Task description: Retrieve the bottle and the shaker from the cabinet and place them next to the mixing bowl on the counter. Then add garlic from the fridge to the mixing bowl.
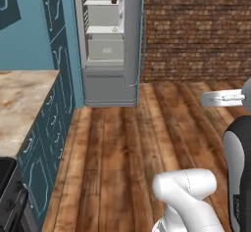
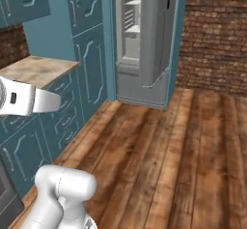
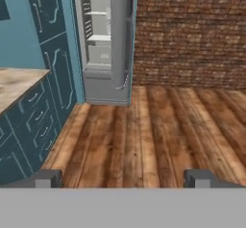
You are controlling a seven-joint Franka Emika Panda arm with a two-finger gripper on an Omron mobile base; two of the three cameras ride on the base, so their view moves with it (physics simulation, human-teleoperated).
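Note:
The fridge (image 1: 105, 40) stands open at the far end of the wood floor, its pale grey shelves and drawer showing; it also appears as the fridge (image 2: 140, 39) and the fridge (image 3: 101, 39). A small dark thing (image 1: 113, 0) sits on an upper shelf, too small to tell whether it is the garlic. The beige counter (image 1: 24, 104) runs along the left, seen too as the counter (image 2: 38, 71). My gripper (image 3: 123, 179) is open and empty, well short of the fridge, with its fingertips (image 3: 48, 178) far apart. The bottle, shaker and mixing bowl are out of view.
Teal drawer units (image 1: 46, 143) line the left under the counter, and tall teal panels (image 2: 89, 44) stand beside the fridge. A black stove (image 1: 10, 197) sits at the lower left. A brick wall (image 1: 196, 30) closes the back right. Wood floor (image 1: 127, 148) stretches to the fridge.

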